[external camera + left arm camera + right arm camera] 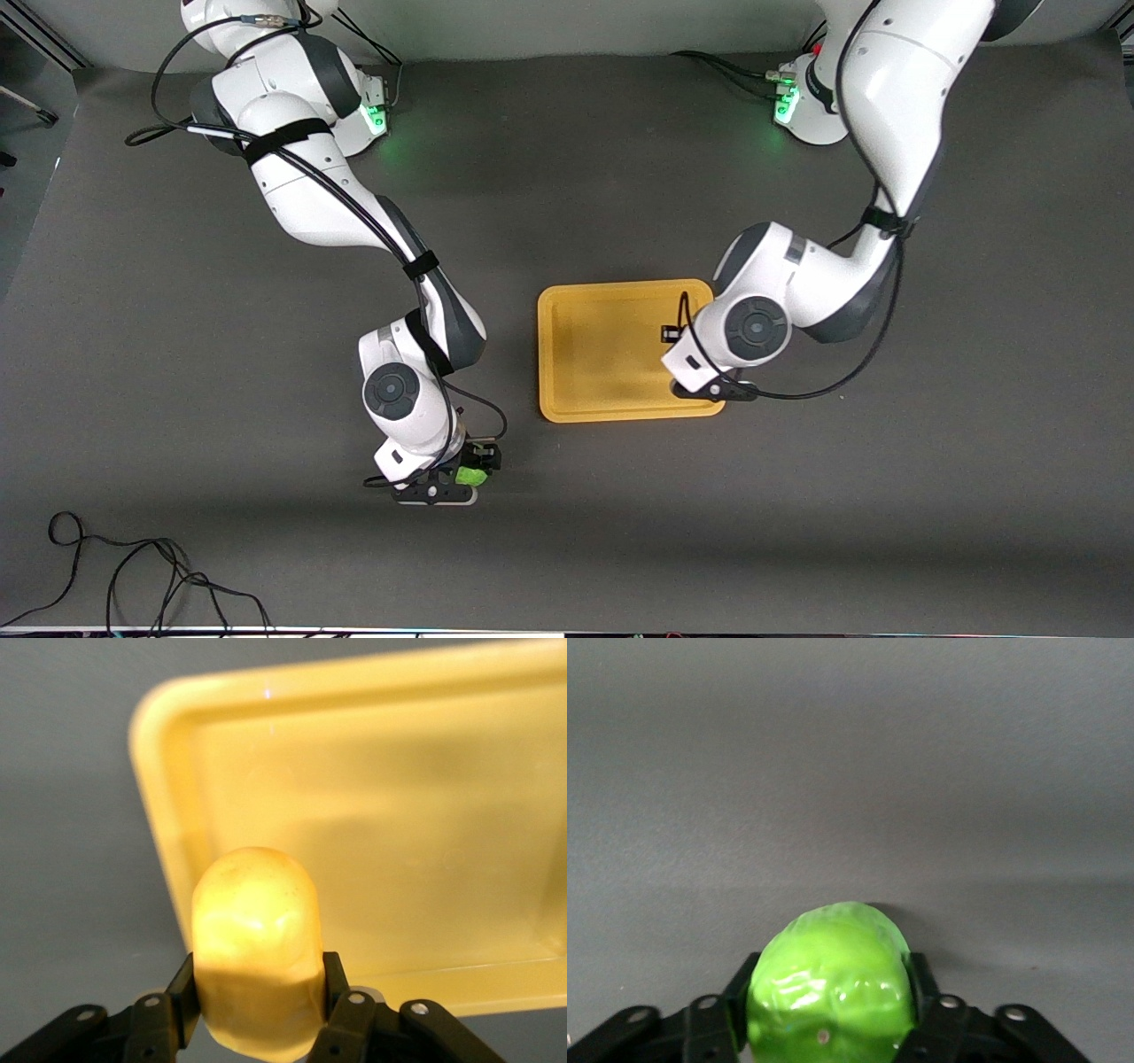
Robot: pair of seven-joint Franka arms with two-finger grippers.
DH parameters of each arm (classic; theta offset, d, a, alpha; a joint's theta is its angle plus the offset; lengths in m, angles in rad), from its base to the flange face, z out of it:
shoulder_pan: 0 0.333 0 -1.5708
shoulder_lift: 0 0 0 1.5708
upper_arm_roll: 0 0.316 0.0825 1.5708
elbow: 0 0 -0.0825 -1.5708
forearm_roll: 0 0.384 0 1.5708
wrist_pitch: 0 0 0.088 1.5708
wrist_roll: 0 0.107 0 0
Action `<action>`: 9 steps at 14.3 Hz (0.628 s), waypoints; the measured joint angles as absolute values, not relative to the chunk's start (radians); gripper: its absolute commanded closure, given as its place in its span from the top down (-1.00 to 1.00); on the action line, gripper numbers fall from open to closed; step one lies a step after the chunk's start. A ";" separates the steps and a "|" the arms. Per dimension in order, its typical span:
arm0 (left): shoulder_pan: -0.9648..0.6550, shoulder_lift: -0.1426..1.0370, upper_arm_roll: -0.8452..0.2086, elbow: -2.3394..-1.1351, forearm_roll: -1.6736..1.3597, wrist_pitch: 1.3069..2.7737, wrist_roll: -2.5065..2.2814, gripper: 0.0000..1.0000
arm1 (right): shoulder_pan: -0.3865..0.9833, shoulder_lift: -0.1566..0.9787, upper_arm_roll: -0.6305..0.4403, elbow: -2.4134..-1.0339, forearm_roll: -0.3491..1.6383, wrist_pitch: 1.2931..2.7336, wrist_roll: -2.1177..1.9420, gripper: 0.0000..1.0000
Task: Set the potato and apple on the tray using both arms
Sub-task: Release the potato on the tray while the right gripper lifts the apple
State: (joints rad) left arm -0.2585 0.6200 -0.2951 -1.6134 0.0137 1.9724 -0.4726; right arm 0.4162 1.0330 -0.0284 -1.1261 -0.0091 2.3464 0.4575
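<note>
The tray (pixel 602 350) lies bare mid-bench, nothing placed on it yet. My left gripper (pixel 257 1010) hangs over the tray's corner at the left arm's end, pinching the potato (pixel 255 948). My right gripper (pixel 828 1010) pinches the apple (pixel 470 476) near the bench's front edge, well apart from the tray. Both drops remain.

I read this as a robotics lab: two bench-mounted arms (pixel 354 221), dark matted surface (pixel 133 354), loose cables (pixel 133 576).
</note>
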 measured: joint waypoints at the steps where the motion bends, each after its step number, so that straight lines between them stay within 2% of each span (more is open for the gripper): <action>1: -0.263 0.630 -0.294 -1.639 0.019 2.000 -0.473 -0.75 | 0.410 1.025 -0.029 -1.125 -0.009 2.330 0.457 0.03; 5: -0.259 0.649 -0.283 -1.681 0.034 2.032 -0.473 -0.70 | 0.394 0.926 -0.030 -1.108 -0.009 2.170 0.457 0.03; 6: -0.258 0.652 -0.281 -1.682 0.035 2.034 -0.473 -0.51 | 0.394 0.884 -0.030 -1.107 -0.009 2.118 0.457 0.03; 7: -0.258 0.656 -0.280 -1.682 0.035 2.038 -0.473 0.20 | 0.395 0.842 -0.030 -1.106 -0.009 2.067 0.457 0.03; 8: -0.258 0.660 -0.280 -1.683 0.035 2.045 -0.473 0.67 | 0.396 0.800 -0.029 -1.106 -0.009 2.015 0.457 0.03; 9: -0.259 0.662 -0.280 -1.684 0.035 2.051 -0.473 0.67 | 0.398 0.761 -0.029 -1.106 -0.009 1.968 0.457 0.03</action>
